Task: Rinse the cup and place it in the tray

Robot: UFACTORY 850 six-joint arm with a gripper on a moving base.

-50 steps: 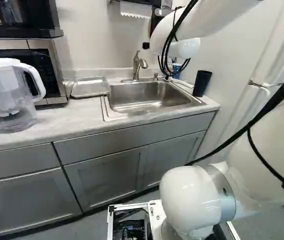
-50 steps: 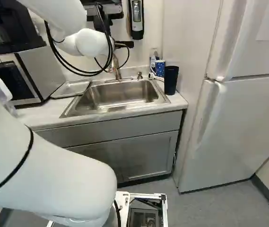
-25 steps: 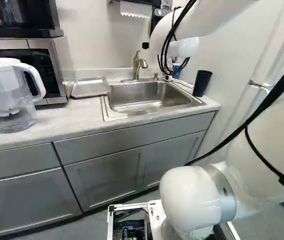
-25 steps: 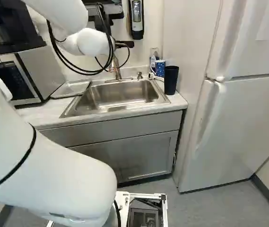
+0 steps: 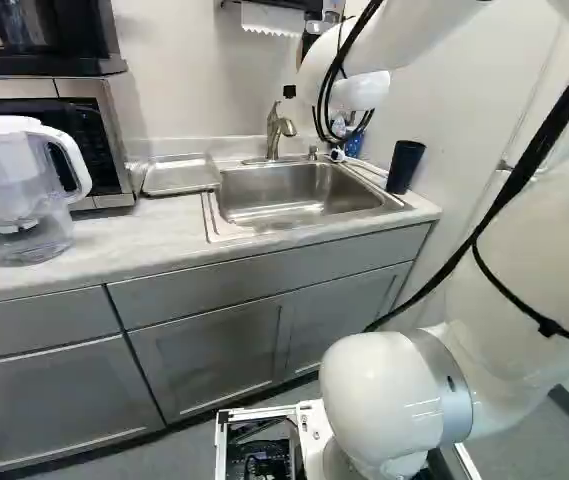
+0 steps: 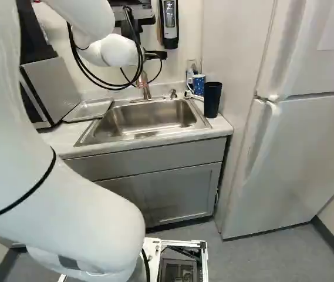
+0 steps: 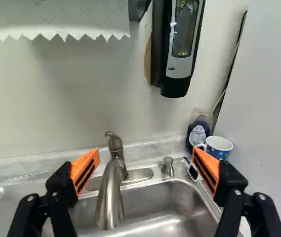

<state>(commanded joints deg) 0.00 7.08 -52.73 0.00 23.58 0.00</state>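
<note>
And here we are at the sink (image 6: pixel 146 120), gripper (image 6: pixel 156 54) up over it and two cups in play at the far corner! One is a mug (image 7: pixel 219 149): blue outside with pale dots, white inside, standing upright, its handle toward the bottle (image 7: pixel 193 131) beside it. The other, a tall, dark blue tumbler (image 6: pixel 212 101), stands upright on the table (image 5: pixel 114 235) nearer the base; which one is meant, I cannot tell.

Labels, then: a pale one (image 7: pixel 197 135) on that bottle, and small print on the wall dispenser (image 7: pixel 180 66).

Over to the wrist view, and the gripper (image 7: pixel 145 150) is spread wide, orange pads well apart, the faucet (image 7: pixel 111 187) showing between them! The mug sits ahead, just outside the finger on its side, the fingertip overlapping the handle in this view. The tumbler is beyond the sink's edge, on the fridge side. Across the sink, the metal tray (image 5: pixel 179 176) lies flat on the table.
</note>
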